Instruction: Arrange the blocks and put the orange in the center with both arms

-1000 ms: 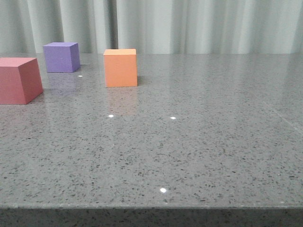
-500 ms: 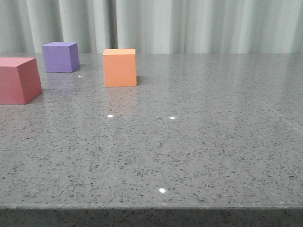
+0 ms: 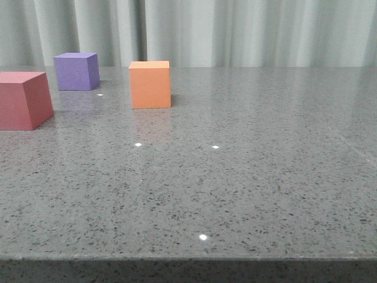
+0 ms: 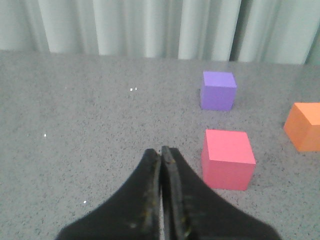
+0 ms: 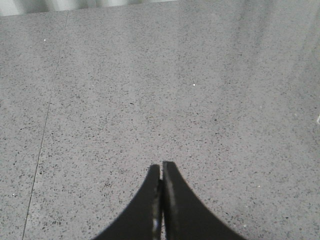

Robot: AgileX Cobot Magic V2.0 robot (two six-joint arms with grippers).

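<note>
Three cubes stand on the grey speckled table [image 3: 247, 177]. In the front view the orange cube [image 3: 150, 84] is at the back, left of middle, the purple cube [image 3: 76, 71] is behind and left of it, and the pink-red cube [image 3: 23, 100] is at the left edge. The left wrist view shows the pink-red cube [image 4: 227, 159], the purple cube [image 4: 218, 90] and the orange cube [image 4: 306, 126]. My left gripper [image 4: 161, 151] is shut and empty, beside the pink-red cube and apart from it. My right gripper [image 5: 161, 167] is shut and empty over bare table. Neither gripper shows in the front view.
A pale curtain [image 3: 235, 32] hangs behind the table's far edge. The table's front edge [image 3: 188, 258] runs along the bottom of the front view. A thin seam [image 5: 45, 125] crosses the tabletop in the right wrist view.
The cubes shift a few pixels left and back in the front view, like camera shake. Nothing else has visibly changed.
</note>
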